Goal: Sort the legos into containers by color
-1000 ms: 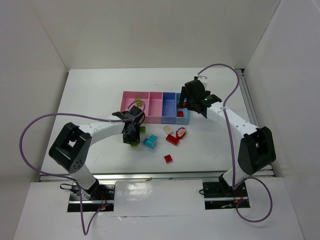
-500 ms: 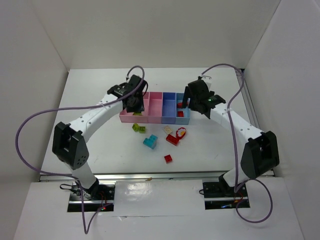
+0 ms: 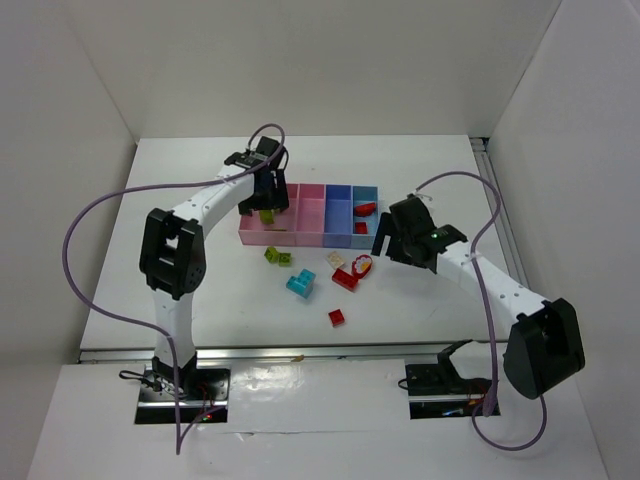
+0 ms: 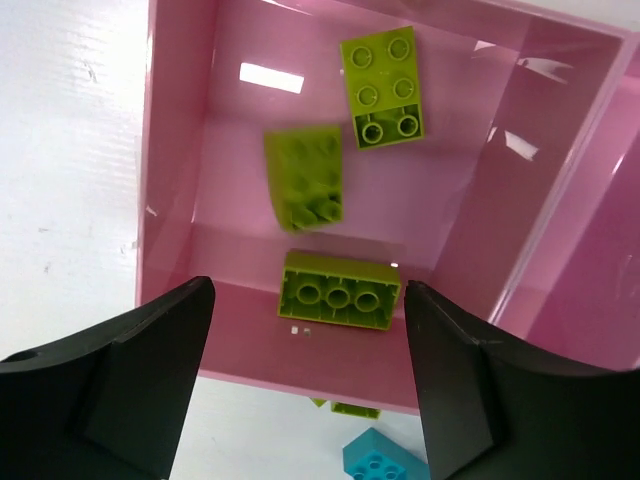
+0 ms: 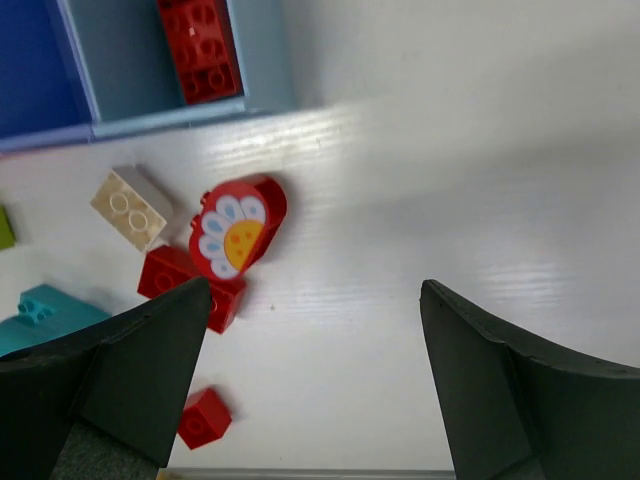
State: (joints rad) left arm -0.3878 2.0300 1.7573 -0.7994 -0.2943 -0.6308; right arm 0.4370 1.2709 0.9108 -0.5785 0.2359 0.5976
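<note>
Both wide, empty: left tool (image 4: 308,300) over pink bin (image 4: 175,200) — right tool (image 5: 312,295), descending crooked, may shove flower brick (image 5: 238,238) into red bricks (image 5: 165,272).

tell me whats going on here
Two robot arms are sorting lego bricks by colour into a tray. The left gripper hangs open over the pink end compartment, where three lime green bricks lie. The right gripper is open above the table, near a loose red flower piece, cream brick and cyan brick. Red bricks sit in the light blue compartment.
</note>
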